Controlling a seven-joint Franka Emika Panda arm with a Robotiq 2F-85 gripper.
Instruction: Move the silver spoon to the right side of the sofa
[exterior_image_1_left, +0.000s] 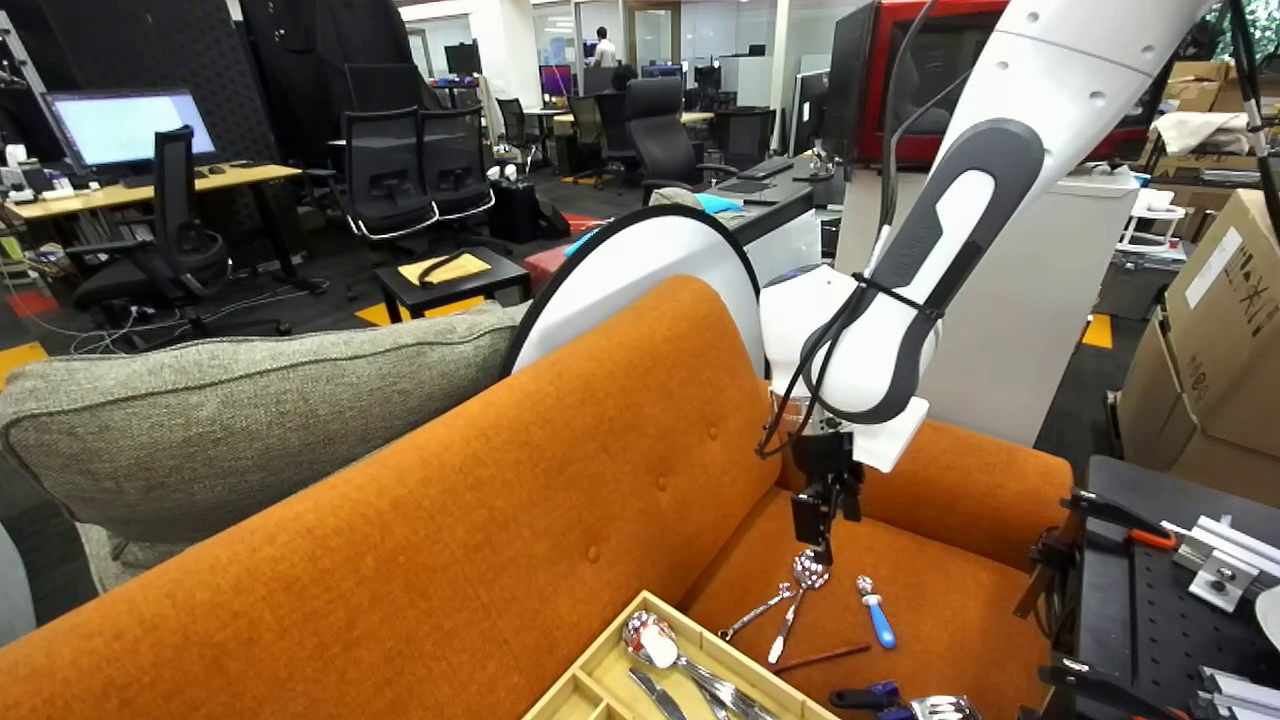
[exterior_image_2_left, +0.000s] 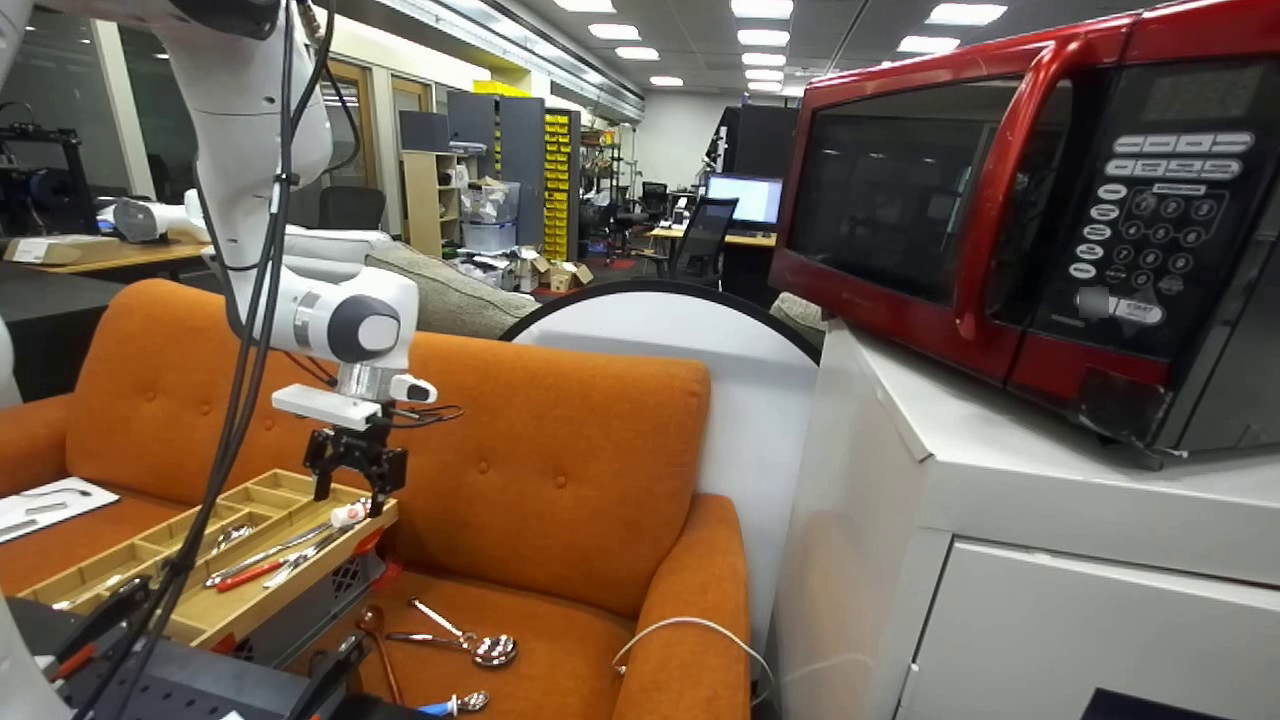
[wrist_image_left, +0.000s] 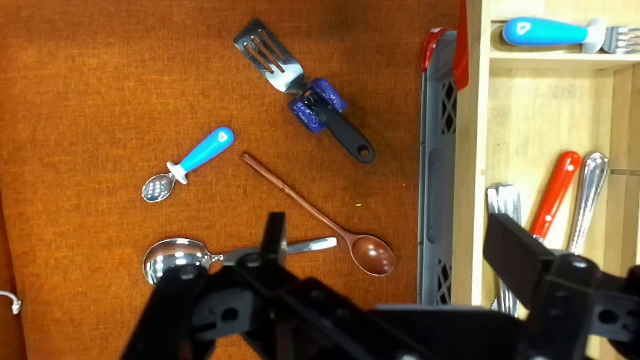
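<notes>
Large round-bowled silver metal spoon (exterior_image_1_left: 637, 632): probably the one meant; far right in the pale wooden tray (wrist_image_left: 472, 150). A similar silver spoon (wrist_image_left: 181, 251) lies on the right of the orange fabric sofa (exterior_image_1_left: 560, 480).
Black gripper (exterior_image_2_left: 349, 498): fingers wide, nothing held.
Tray grasp: shift left, straddle the handle, lower level, clearing the wall.
Wrist view: misses the tray spoon's bowl, shown in an exterior view; alone shows the blue-handled metal fork (wrist_image_left: 547, 33) plainly.

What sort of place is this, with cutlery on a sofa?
Probably an office-like robotics lab: black mesh office chairs, a lit black-edged monitor on a pale wooden desk, and a white robot arm hanging over an orange fabric sofa.
</notes>
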